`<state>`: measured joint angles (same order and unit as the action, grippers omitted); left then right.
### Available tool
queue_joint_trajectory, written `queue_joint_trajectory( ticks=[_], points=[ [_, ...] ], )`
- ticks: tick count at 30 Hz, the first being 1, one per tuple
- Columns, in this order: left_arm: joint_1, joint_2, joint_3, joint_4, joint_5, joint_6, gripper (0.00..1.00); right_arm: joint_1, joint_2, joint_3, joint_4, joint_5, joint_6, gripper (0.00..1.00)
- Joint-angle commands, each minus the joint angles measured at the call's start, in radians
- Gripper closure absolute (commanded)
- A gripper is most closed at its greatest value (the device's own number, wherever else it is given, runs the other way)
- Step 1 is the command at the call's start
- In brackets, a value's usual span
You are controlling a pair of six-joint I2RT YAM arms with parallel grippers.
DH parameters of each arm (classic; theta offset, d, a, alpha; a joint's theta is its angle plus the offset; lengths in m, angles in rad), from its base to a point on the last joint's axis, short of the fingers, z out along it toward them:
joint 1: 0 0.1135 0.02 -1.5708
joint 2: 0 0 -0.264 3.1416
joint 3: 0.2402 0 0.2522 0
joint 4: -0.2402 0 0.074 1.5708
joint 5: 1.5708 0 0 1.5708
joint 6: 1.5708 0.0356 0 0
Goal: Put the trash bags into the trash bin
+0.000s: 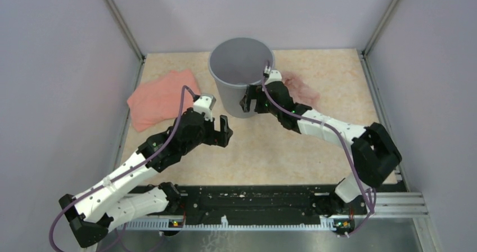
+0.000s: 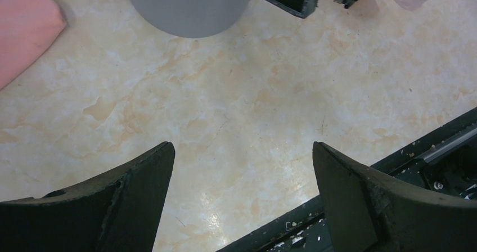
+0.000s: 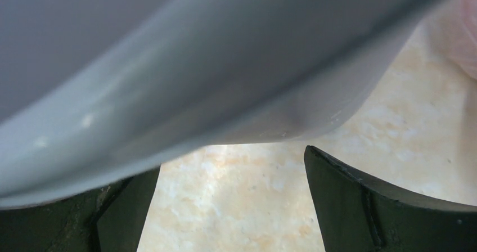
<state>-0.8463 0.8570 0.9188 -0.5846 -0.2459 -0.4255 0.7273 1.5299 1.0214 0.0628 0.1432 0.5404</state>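
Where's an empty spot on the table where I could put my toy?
The biggest bare patch is the table middle, between the left arm and the right arm, in front of the trash bin. The far right corner is bare too. Crowded around the bin: right gripper by its wall, folded pink pile left, crumpled pink bag right.

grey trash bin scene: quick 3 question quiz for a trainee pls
1. True or false: the crumpled pale-pink plastic film bag lies inside the round grey plastic trash bin.
2. Which one is right up against the bin's wall? A: left claw. B: right claw.
3. Fill in: both claws are ____ and hold nothing.

Key: 1 false, it lies beside the bin; 2 B; 3 open.
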Motion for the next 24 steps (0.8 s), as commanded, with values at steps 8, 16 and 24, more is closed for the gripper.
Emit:
queue_joint_trajectory(
  ticks=[8,16,24],
  points=[
    [-0.002,-0.01,-0.035,0.031,0.012,-0.045,0.02,0.015,0.271,0.31,0.025,-0.054,-0.066,0.01],
    [0.0,0.029,-0.037,0.059,0.01,-0.042,0.02,0.014,0.245,0.372,-0.134,-0.002,-0.135,0.01],
    [0.004,0.088,-0.019,0.113,0.045,-0.026,0.02,-0.024,-0.032,0.172,-0.301,0.145,-0.142,0.01]
  ],
)
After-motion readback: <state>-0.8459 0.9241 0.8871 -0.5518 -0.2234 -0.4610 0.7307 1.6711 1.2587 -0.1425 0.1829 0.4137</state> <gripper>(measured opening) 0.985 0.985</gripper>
